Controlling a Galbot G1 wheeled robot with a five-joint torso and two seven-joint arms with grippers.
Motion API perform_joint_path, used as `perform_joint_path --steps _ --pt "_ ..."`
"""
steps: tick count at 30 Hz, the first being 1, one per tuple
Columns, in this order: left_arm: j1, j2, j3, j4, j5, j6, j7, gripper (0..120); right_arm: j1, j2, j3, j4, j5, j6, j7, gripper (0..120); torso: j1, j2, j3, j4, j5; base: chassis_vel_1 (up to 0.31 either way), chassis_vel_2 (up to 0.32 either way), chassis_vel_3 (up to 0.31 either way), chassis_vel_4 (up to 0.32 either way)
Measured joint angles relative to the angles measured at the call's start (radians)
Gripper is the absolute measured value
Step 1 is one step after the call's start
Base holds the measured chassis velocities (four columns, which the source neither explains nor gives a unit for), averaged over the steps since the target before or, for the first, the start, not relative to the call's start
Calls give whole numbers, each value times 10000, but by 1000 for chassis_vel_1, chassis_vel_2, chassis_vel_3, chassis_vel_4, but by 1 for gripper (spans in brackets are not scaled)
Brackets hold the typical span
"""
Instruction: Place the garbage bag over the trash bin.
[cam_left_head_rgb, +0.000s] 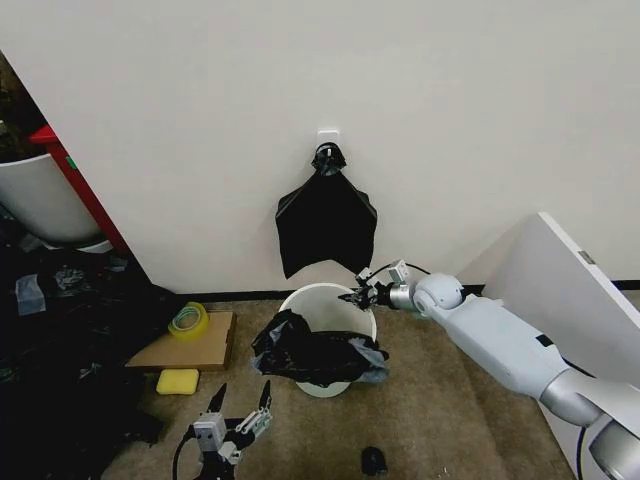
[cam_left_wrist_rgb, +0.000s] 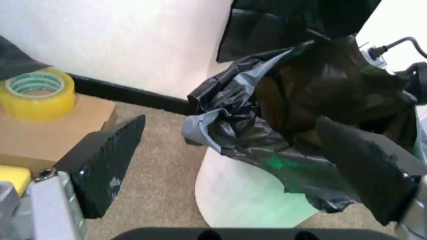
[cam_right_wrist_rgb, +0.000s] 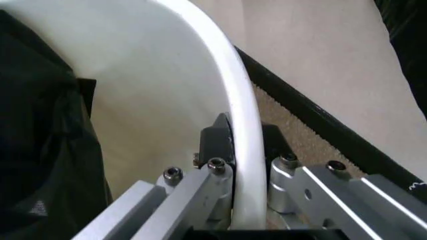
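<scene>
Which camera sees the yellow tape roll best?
The left wrist view. The yellow tape roll is near and plain there, resting on the cardboard. The head view shows it farther off, on the same cardboard by the trash bin. The right wrist view looks at the bin's rim.

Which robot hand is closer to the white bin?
The right. The right gripper has its jaws clamped on the trash bin rim at the back, near the wall. The left gripper hangs open in front of the bin, apart from it, facing the garbage bag.
</scene>
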Motion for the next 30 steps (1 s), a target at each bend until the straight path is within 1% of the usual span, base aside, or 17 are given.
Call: perform_joint_path --steps 7,11,13,14,16,18,19,20,22,23,25,26,28,29,30 --pt "-91 -12 18 86 -162 16 -38 100 -112 68 201 -71 259 -166 156 1 0 0 1 3 0 0 0 0 0" --pt "-139 16 15 77 -273 57 -59 100 -246 -102 392 120 641 -364 349 1 1 -1 4 7 9 0 0 0 0" --pt "-186 67 17 51 -314 101 -65 100 -496 -347 816 419 1166 -781 618 1 1 -2 5 4 7 0 0 0 0" --pt "-186 67 17 51 -314 101 -65 100 -496 -347 816 419 1166 -781 618 1 1 -2 5 4 7 0 0 0 0" --pt "-233 79 38 63 -337 131 -69 100 -772 -439 1323 705 1751 -1231 983 1 1 -1 4 0 1 0 0 0 0" --pt "-293 69 90 123 -356 160 -94 100 -1086 -530 1783 1080 2304 -1570 1392 1 1 -2 5 3 5 0 0 0 0" --pt "-293 69 90 123 -356 160 -94 100 -1086 -530 1783 1080 2304 -1570 1392 1 1 -2 5 3 5 0 0 0 0" --pt "-316 64 110 140 -360 172 -98 100 -1230 -588 1936 1325 2422 -1737 1666 1 1 -1 4 3 3 0 0 0 0" --pt "-375 45 156 159 -360 218 -105 100 -1634 -715 2266 2213 2790 -2334 2693 1 1 -2 4 3 5 0 0 0 0" --pt "-375 45 156 159 -360 218 -105 100 -1634 -715 2266 2213 2790 -2334 2693 1 1 -2 4 3 5 0 0 0 0" --pt "-411 29 175 157 -353 260 -116 100 -1932 -805 2536 2857 3094 -2660 3310 1 1 -1 3 3 -3 0 0 0 0" --pt "-416 29 178 131 -346 283 -118 100 -2099 -814 2729 3140 3262 -2782 3656 1 1 -1 2 2 -1 0 0 0 0" --pt "-416 29 178 116 -343 290 -121 100 -2190 -808 2854 3257 3334 -2838 3840 1 1 -1 3 5 4 0 0 0 0" --pt "-415 38 176 83 -339 303 -134 100 -2401 -771 3149 3474 3455 -2928 4284 1 0 -2 2 4 6 0 0 0 0" --pt "-410 50 170 62 -335 310 -143 100 -2588 -734 3396 3648 3552 -2985 4701 1 0 -1 2 3 0 0 0 0 0"
